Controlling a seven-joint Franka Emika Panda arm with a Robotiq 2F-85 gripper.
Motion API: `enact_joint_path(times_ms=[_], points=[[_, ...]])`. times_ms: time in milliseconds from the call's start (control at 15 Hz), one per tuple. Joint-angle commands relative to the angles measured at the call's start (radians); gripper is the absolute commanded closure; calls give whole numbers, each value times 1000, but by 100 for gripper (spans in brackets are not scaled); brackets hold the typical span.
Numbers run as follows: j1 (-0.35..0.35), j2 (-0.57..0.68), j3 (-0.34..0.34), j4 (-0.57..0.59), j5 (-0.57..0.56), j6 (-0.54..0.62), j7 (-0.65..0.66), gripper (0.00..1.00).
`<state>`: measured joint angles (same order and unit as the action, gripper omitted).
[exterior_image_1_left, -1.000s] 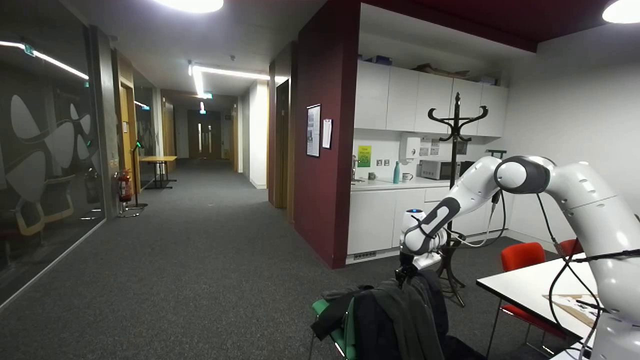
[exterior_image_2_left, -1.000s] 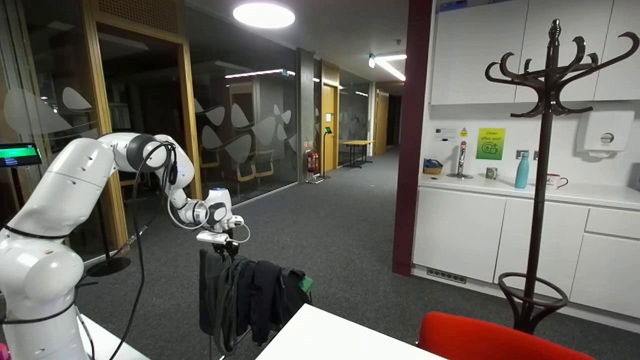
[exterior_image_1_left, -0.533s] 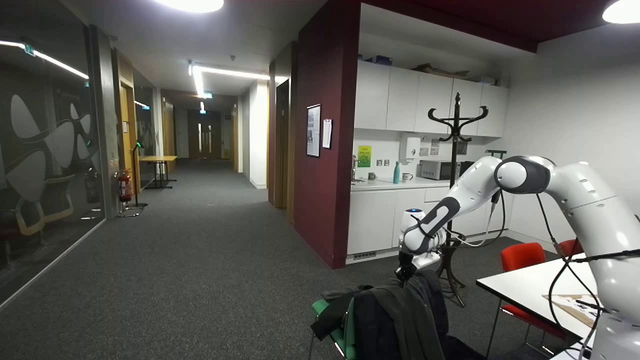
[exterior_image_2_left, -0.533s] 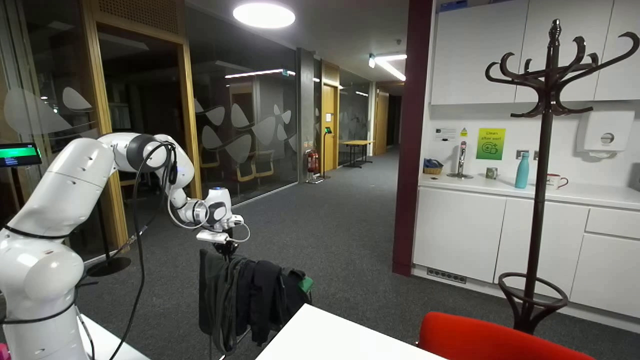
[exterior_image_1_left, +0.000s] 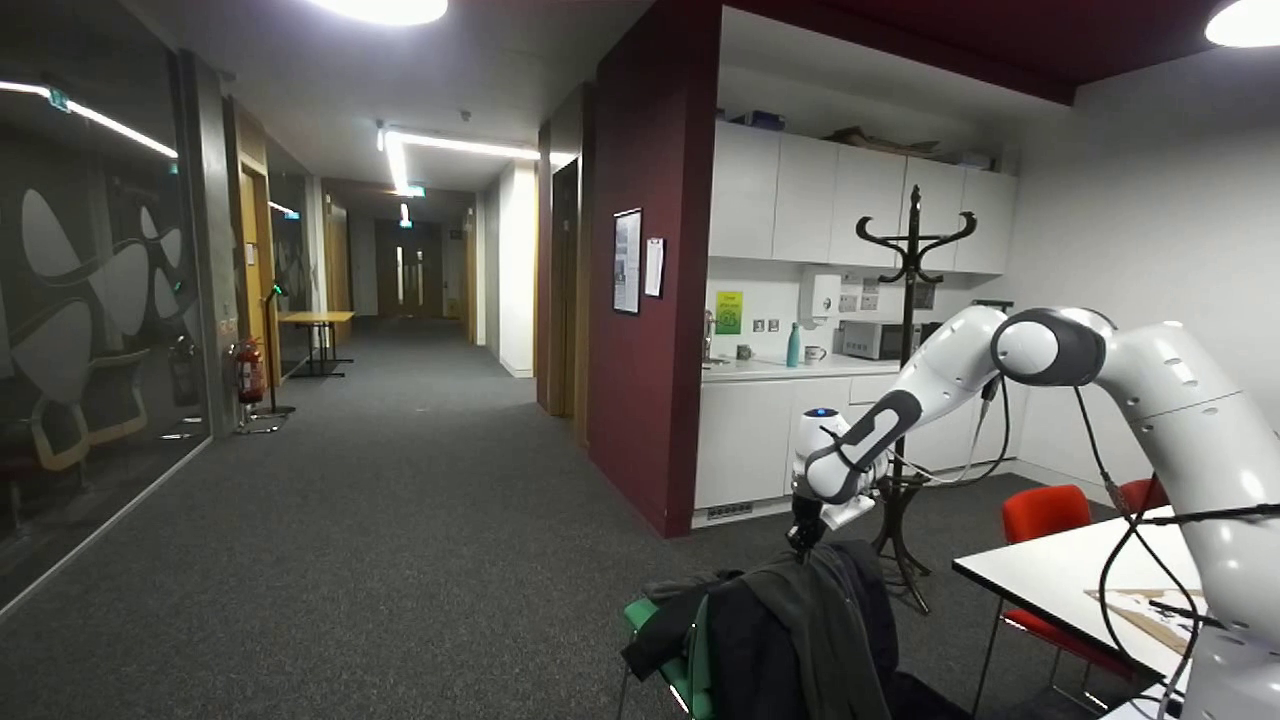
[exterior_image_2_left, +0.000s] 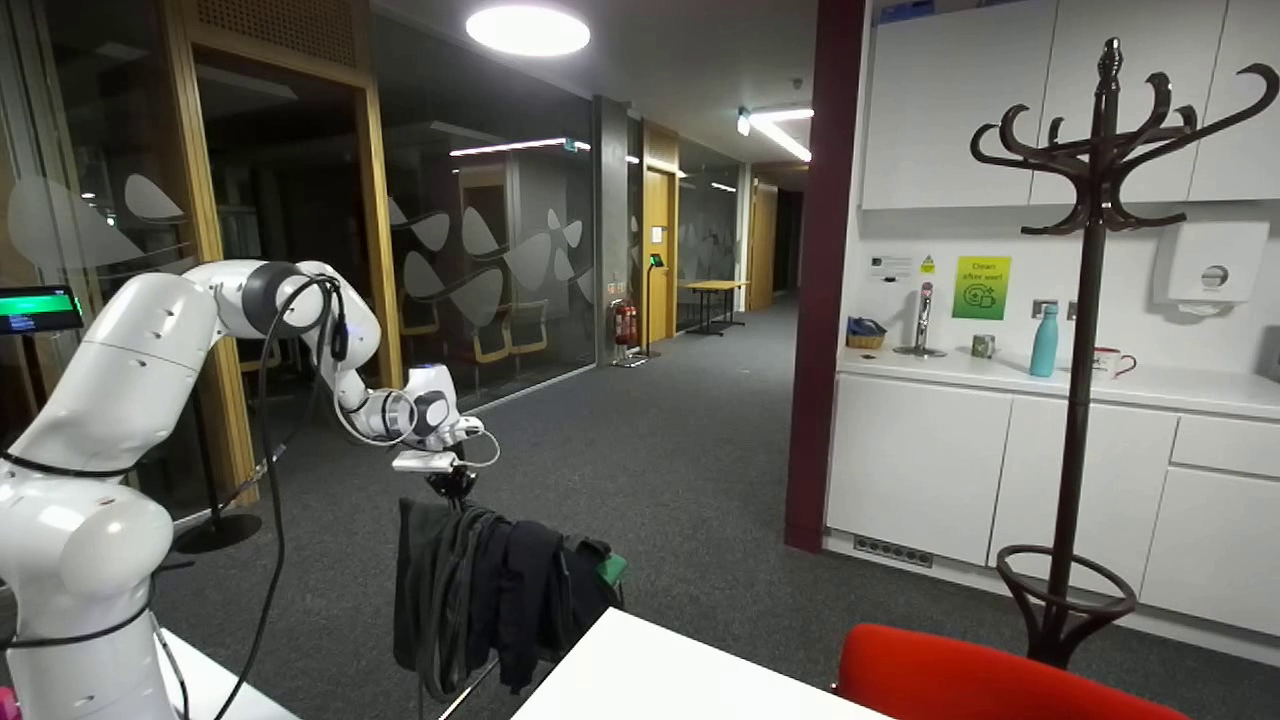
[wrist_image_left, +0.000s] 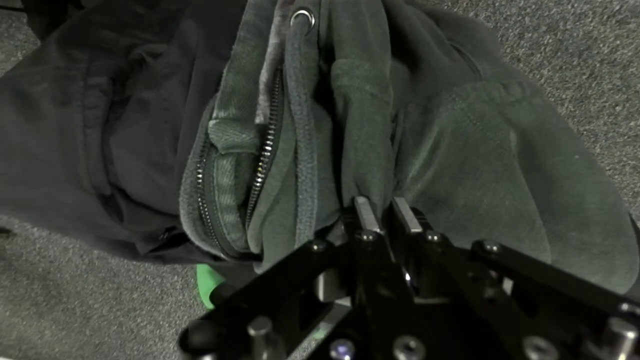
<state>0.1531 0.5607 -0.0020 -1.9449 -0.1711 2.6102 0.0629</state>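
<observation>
My gripper (wrist_image_left: 384, 212) is shut on a fold of a grey-green hoodie (wrist_image_left: 465, 165). A narrow gap with cloth in it shows between the fingertips. The hoodie has a metal zip, a drawcord and an eyelet. It hangs over the back of a green chair, as both exterior views show (exterior_image_1_left: 825, 625) (exterior_image_2_left: 450, 590). The gripper points down at the top of the hoodie in both exterior views (exterior_image_1_left: 803, 545) (exterior_image_2_left: 453, 492). A black jacket (wrist_image_left: 145, 110) lies beside the hoodie on the same chair. The chair's green seat (exterior_image_1_left: 640, 612) is mostly hidden by the clothes.
A dark coat stand (exterior_image_2_left: 1082, 400) with curved hooks stands before the kitchen counter (exterior_image_2_left: 1000, 375). A white table (exterior_image_2_left: 690, 670) and a red chair (exterior_image_2_left: 960, 670) are near the clothes. A turquoise bottle (exterior_image_2_left: 1044, 342) and a mug (exterior_image_2_left: 1106, 362) stand on the counter.
The gripper has risen a little and shifted slightly away from the arm's base. The hoodie's top follows it, and its lower edge hangs slightly higher.
</observation>
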Motion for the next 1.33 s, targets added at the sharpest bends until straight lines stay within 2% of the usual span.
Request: enact_joint_path(times_ms=[0, 267, 533, 933, 1267], points=[[101, -137, -90, -32, -138, -27, 106, 97], [181, -220, -164, -25, -328, -40, 264, 97], [203, -292, -188, -23, -499, -99, 431, 97], [131, -444, -143, -82, -690, -234, 659, 97], [46, -578, -95, -174, -759, -329, 795, 97]])
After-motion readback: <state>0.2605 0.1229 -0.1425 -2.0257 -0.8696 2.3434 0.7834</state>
